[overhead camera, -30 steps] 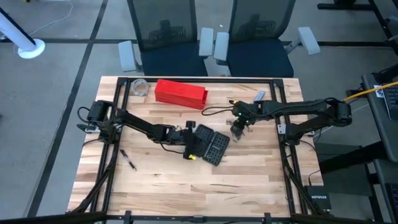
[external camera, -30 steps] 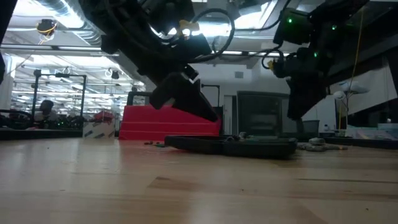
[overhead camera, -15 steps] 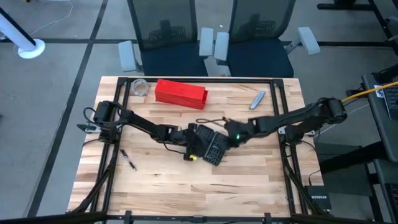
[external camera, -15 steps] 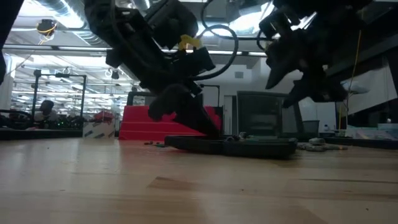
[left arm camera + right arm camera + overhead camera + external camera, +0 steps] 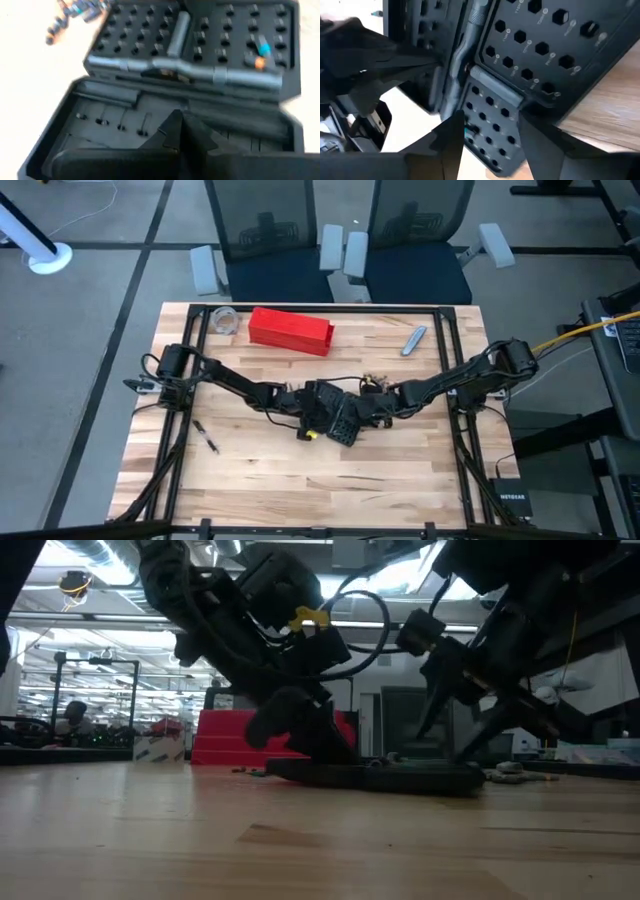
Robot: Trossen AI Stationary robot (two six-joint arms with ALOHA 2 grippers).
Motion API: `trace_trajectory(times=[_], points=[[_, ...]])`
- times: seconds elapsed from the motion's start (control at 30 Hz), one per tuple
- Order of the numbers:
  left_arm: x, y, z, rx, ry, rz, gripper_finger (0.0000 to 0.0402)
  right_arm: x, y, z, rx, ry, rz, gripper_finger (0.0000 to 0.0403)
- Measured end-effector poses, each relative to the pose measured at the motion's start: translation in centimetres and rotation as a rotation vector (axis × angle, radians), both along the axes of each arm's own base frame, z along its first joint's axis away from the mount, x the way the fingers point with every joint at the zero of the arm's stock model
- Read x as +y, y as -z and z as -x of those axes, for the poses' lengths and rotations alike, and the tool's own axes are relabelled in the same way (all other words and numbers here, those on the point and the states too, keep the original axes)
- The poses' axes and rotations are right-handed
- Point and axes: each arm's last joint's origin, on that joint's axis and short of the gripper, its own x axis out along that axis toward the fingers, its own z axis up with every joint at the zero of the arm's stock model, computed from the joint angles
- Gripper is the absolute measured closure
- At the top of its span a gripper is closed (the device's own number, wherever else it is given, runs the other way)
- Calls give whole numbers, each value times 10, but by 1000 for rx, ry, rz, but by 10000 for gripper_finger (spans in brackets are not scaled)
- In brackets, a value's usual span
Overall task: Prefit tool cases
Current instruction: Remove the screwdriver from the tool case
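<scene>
- Our left pincer [image 5: 303,402], fingers closed, presses on the tool case [image 5: 338,412] lying open at the desk's [image 5: 400,480] centre.
- Our right pincer [image 5: 372,412] hovers open over its right half.
- A red box [image 5: 290,329] sits upper left.

The middle of the table [image 5: 300,480] is crowded: the open black tool case [image 5: 335,415] lies flat there, with the left gripper [image 5: 305,402] pressed in on one side and the right gripper [image 5: 372,412] on the other, leaving no clear gap between them. Toward the back, the red box [image 5: 290,329] blocks a stretch of the far edge, with a roll of clear tape [image 5: 224,320] beside it. A small metal tool [image 5: 413,340] lies near the right rear corner and a pen-like item [image 5: 207,438] at front left. The front of the table offers open wood.
</scene>
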Motion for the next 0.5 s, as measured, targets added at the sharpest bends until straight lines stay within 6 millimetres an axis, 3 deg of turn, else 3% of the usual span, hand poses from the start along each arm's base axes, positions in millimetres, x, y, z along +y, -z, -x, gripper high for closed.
trace_trajectory(times=[0.5], points=[[-3,9,-3,-15,-32,55,401,-3,1,0,7,82,34,221]])
